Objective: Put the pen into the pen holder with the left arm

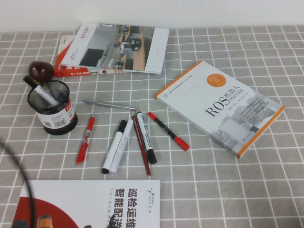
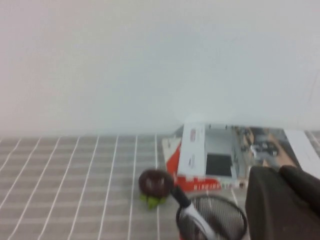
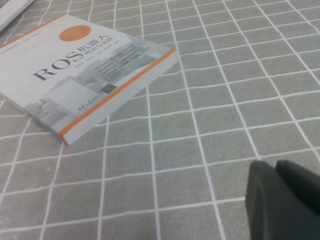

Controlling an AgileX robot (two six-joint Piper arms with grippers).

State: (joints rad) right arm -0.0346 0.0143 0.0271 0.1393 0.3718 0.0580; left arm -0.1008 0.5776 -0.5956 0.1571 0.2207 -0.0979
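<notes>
Pen [image 1: 42, 92] leans in pen holder [image 1: 51, 108] — left gripper [image 2: 282, 202] closed, empty; right gripper [image 3: 285, 200] closed.

The pen's [image 1: 42, 94] lower barrel is hidden inside the pen holder [image 1: 52, 114]

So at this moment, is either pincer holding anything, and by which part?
Nothing is held. The pen already stands in the pen holder; the left pincer is shut above it, the right pincer over bare tablecloth.
</notes>
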